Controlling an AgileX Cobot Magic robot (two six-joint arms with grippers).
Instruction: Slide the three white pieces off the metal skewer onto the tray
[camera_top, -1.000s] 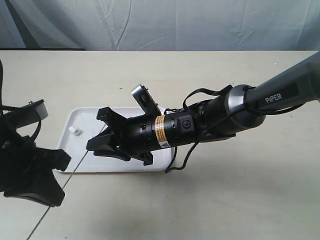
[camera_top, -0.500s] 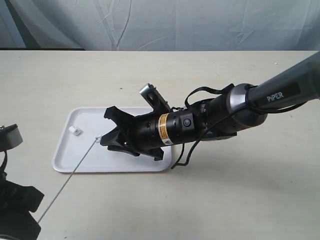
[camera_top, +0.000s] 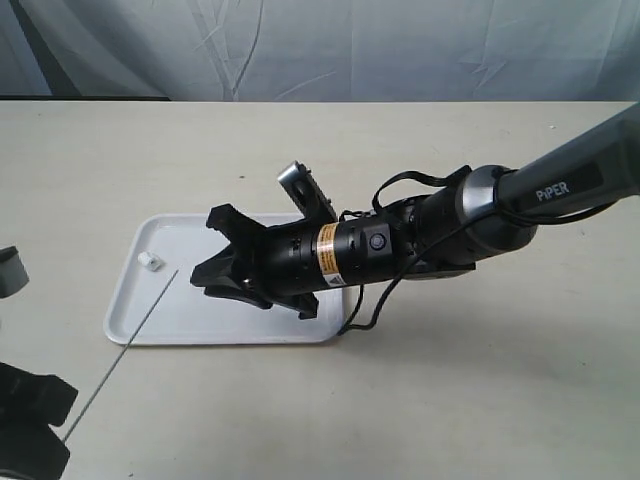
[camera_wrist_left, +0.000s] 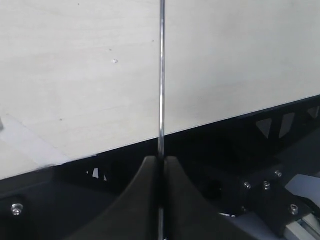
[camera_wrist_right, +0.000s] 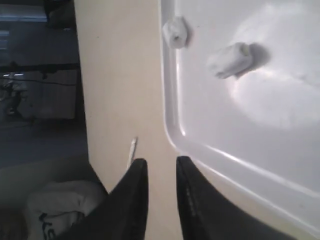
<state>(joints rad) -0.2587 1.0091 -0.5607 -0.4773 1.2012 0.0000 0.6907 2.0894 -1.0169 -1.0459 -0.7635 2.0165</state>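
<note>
Left tool (camera_wrist_left: 161, 164) clamps the metal skewer (camera_top: 120, 353), tip near right tool (camera_top: 204, 246).

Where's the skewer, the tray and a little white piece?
metal skewer (camera_top: 120, 355), exterior view, middle of the thin rod.
tray (camera_top: 200, 315), exterior view, bare floor.
white piece (camera_top: 150, 262), exterior view, its middle.

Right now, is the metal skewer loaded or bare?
Bare. Along its visible length the metal skewer carries no lumps in the exterior and left wrist views; two white pieces lie on the tray.
</note>
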